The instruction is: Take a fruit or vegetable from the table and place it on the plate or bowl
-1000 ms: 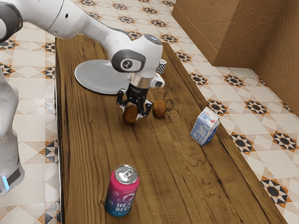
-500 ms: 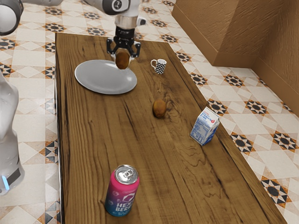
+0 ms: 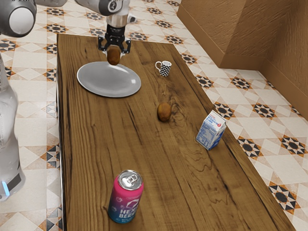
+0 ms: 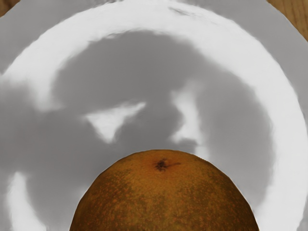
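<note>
Gripper is clamped on the held kiwi, a finger on each side, fruit hanging clear in the air and not touching anything.

Key relation: plate is directly under the gripper. In the wrist view, plate surface spreads out under the kiwi on all sides, so the move left is a straight drop – no sideways correction needed, I'd say.

Kiwi's long axis looks roughly in line with the fingers (stem scar faces up toward the wrist camera). Expect it to tip and roll a little once let go, so go low before release.

Margins:
- In the exterior view the gripper sits over the plate's far half, with the table's far edge just beyond it – better to bias any roll toward the plate centre.
- Checkered mug is off to the exterior view's right of the gripper, well apart.
- Second kiwi, milk carton and soda can are all on the near side, far from the descent path.

Nothing stands between the fruit and the plate.
</note>
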Motion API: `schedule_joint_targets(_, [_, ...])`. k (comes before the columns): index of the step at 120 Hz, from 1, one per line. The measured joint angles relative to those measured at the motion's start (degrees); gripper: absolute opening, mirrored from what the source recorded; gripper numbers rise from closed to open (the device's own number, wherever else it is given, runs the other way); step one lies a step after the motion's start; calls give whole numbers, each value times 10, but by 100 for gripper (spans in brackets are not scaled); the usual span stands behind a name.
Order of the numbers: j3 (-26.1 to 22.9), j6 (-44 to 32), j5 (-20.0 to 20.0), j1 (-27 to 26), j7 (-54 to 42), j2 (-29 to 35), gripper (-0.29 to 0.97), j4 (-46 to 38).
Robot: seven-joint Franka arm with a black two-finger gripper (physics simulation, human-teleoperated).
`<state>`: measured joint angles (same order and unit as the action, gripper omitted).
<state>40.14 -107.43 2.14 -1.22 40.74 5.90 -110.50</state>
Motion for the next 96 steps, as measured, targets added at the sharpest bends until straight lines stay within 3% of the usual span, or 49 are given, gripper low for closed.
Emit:
schedule_joint_targets(34, [10, -18, -14, 18, -10, -14, 27, 0])
schedule_joint_targets(60, [11, -26, -54, 17, -15, -34, 57, 0])
schedule_joint_targets(84, [10, -30, -65, 19, -19, -30, 65, 14])
schedule_joint_targets(96, [-13, -21, -65, 4, -25, 14, 67, 37])
